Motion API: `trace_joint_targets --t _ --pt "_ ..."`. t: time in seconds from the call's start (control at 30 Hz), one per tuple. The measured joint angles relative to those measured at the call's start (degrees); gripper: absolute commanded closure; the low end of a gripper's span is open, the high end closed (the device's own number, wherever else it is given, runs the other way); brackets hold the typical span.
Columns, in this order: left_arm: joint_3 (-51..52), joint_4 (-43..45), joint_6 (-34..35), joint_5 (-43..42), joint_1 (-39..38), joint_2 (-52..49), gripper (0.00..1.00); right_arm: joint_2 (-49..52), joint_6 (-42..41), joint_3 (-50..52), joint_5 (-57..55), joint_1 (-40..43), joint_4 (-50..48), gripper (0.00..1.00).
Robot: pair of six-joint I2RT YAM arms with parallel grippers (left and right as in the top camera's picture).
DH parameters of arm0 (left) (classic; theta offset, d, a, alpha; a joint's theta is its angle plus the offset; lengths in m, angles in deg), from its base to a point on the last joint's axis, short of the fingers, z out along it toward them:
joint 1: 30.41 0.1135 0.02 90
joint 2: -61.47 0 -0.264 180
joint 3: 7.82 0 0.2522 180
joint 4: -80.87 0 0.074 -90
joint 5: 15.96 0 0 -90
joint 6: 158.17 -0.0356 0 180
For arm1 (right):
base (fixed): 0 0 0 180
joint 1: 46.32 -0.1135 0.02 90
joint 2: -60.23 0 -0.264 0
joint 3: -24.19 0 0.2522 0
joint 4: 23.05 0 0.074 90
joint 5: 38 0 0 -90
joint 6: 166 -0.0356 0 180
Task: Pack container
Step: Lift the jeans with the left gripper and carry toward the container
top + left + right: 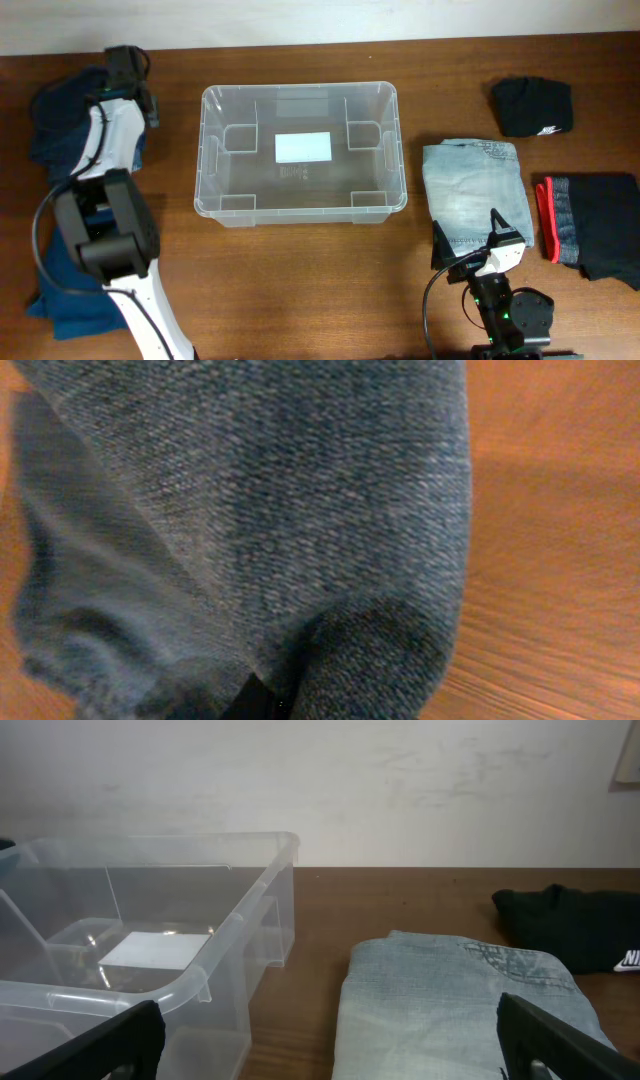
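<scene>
The container (pixel 204 150) is a clear plastic bin with a white label on its bottom, standing empty at the table's middle; its near corner (pixel 230 945) shows in the right wrist view. My left gripper (pixel 126 66) is at the far left, lifting a dark blue garment (pixel 58 125). In the left wrist view that cloth (pixel 260 510) fills the frame and bunches into the closed jaws of my left gripper (pixel 268 706). My right gripper (pixel 468 238) stands open at the near edge, just short of folded light blue jeans (pixel 475 190), with nothing between its fingers (pixel 565 1040).
A black garment (pixel 532 105) lies at the far right. A black garment with a red band (pixel 595 225) lies right of the jeans (pixel 450 1000). Another blue garment (pixel 60 290) sits at the near left, partly under the left arm. Wall behind the table.
</scene>
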State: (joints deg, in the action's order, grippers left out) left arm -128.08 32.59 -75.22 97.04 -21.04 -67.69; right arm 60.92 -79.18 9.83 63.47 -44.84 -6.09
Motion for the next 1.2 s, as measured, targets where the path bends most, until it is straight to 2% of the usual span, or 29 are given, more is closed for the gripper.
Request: trace_joint_targets --t 0.3,0.6,0.77,0.9,1.2 --pt "0.0 -2.12 10.45 -5.27 -0.13 15.74 0.99 0.0 0.02 0.0 0.0 0.0 0.0 0.02" --pt "0.0 -6.91 12.9 -10.82 -0.98 30.38 0.99 0.0 -0.04 0.0 0.0 0.0 0.0 0.01" --pt "-0.02 -12.52 13.46 -13.03 -0.94 37.92 0.99 0.0 -0.02 0.0 0.0 0.0 0.0 0.01" --pt "-0.09 -17.46 16.79 -16.96 -1.33 42.51 0.99 0.0 0.02 0.0 0.0 0.0 0.0 0.02" --pt "-0.74 -32.0 20.9 -25.59 -7.48 43.65 0.99 0.0 0.0 0.0 0.0 0.0 0.0 0.02"
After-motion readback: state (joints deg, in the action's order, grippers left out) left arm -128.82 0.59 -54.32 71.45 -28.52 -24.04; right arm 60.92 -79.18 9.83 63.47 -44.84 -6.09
